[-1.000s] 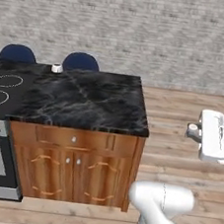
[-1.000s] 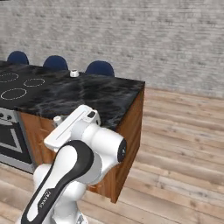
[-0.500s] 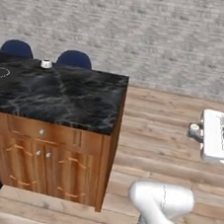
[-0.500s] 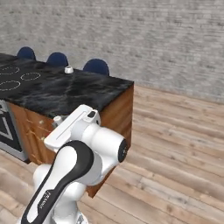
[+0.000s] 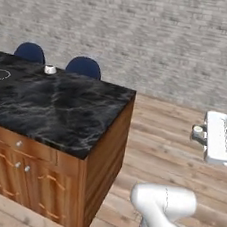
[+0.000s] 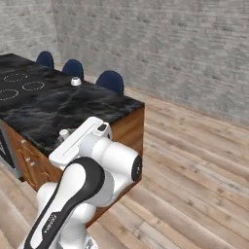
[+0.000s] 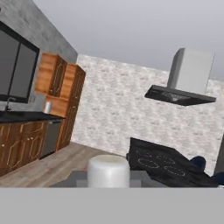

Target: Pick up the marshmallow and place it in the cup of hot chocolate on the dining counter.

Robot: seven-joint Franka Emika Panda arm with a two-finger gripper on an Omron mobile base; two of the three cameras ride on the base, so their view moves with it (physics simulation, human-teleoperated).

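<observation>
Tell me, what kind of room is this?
Most likely a kitchen: a black marble-topped wooden island with cooktop rings, blue round-backed stools beside it, and a grey range hood overhead.

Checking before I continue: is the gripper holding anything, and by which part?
Yes: the gripper is holding the marshmallow between its fingertips.

My base has driven on, so both base views have swung: the bench [image 5: 60,111] has slid leftward in the left view and its right-hand corner now sits nearer mid-frame. The oven front seen a second ago has almost left the left view, with more plank floor [image 5: 172,143] open to the right. The cup of hot chocolate [image 5: 50,69] holds its place by the blue stools [image 5: 84,66].
</observation>
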